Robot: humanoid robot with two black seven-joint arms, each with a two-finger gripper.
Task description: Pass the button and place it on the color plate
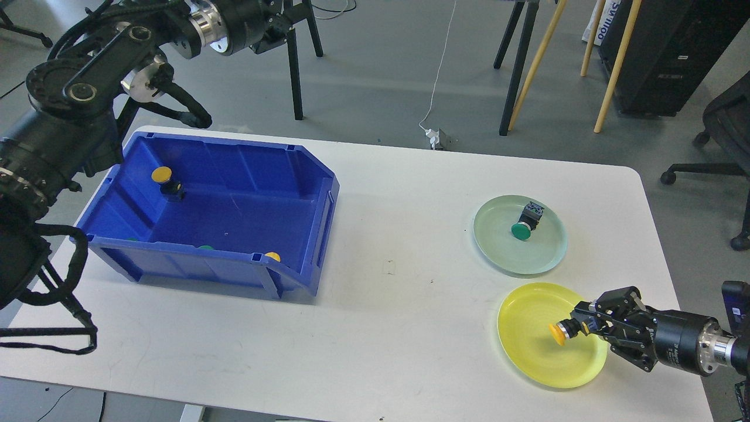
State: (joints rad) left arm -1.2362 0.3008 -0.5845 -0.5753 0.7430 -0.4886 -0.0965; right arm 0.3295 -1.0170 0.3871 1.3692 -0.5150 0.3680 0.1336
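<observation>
My right gripper (577, 326) comes in from the lower right and is shut on a yellow button (557, 334), holding it low over the yellow plate (530, 351). A green button (524, 224) lies on the pale green plate (498, 246). The blue bin (234, 193) at the left holds another yellow button (164, 177), and more yellow and green caps show along its front wall. My left gripper (278, 23) is high at the top left, above and behind the bin; I can't tell its fingers apart.
The white table (381, 293) carries the bin on the left and both plates on the right. Chair and stand legs (521, 58) and a cable are on the floor behind the table's far edge.
</observation>
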